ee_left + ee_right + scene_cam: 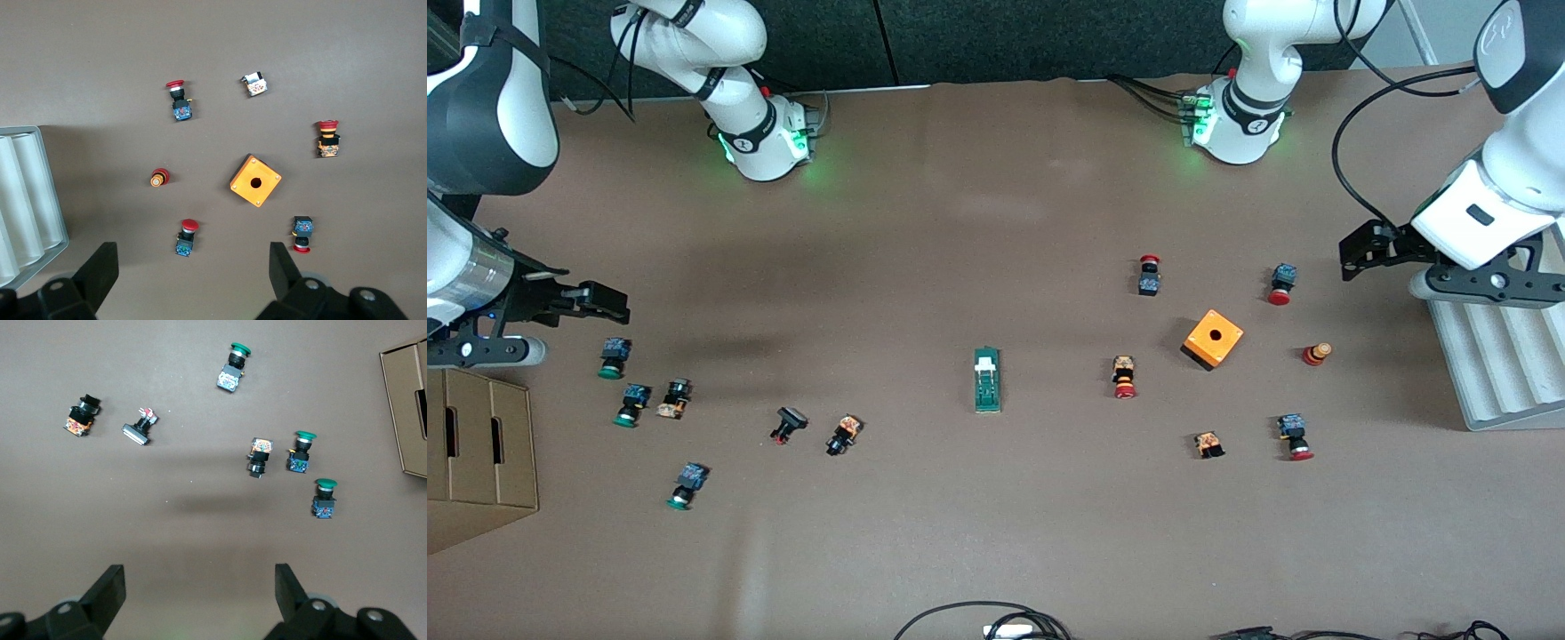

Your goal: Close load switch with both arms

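The load switch (987, 380), a narrow green block with a white sliding piece, lies flat near the middle of the table. It is out of both wrist views. My left gripper (1356, 253) hangs open and empty in the air at the left arm's end of the table, over bare table beside a red push button (1281, 284). In the left wrist view (192, 267) its fingers stand wide apart. My right gripper (609, 304) hangs open and empty at the right arm's end, over the green-capped buttons. It also shows wide open in the right wrist view (200, 587).
An orange cube with a hole (1213, 339) and several red push buttons (1125, 377) lie toward the left arm's end. Several green-capped buttons (632, 404) lie toward the right arm's end. A cardboard box (480, 453) and a white ribbed tray (1494, 364) stand at the table's ends.
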Tool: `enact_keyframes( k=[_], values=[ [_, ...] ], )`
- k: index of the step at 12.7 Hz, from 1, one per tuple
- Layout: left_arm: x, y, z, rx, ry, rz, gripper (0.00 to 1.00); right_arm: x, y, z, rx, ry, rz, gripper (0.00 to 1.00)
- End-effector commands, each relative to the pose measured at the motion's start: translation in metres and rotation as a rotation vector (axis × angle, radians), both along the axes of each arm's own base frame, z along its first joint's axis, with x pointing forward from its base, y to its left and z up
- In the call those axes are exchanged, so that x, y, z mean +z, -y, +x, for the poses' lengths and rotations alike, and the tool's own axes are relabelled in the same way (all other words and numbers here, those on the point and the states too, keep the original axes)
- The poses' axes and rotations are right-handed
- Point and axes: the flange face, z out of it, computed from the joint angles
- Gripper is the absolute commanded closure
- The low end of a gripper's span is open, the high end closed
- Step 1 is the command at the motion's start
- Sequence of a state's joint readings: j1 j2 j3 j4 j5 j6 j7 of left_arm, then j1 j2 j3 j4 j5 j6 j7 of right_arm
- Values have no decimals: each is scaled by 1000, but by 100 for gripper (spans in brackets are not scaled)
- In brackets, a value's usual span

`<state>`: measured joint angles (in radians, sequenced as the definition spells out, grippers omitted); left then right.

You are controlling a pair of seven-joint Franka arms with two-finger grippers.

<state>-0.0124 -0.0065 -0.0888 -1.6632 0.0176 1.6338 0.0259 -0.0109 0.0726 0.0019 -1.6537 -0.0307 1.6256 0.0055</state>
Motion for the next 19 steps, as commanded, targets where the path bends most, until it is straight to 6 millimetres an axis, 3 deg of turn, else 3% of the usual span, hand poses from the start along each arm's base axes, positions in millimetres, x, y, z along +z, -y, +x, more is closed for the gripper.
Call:
enact_keyframes(
  k=[1,11,15,18,19],
  values=[
    [6,-2,3,7,7,5,0,0,8,-1,-7,-28,-4,0],
    [7,0,3,9,10,4,0,5,8,0,-24,-17,50,0],
    [6,2,3,6,8,2,0,7,21,1,-36,-2,56,0],
    [7,15,0,72,9,-3,0,6,15,1,-37,-2,55,0],
    [8,32,-2,77,12,-5,0,5,19,1,-37,-5,55,0]
  ],
)
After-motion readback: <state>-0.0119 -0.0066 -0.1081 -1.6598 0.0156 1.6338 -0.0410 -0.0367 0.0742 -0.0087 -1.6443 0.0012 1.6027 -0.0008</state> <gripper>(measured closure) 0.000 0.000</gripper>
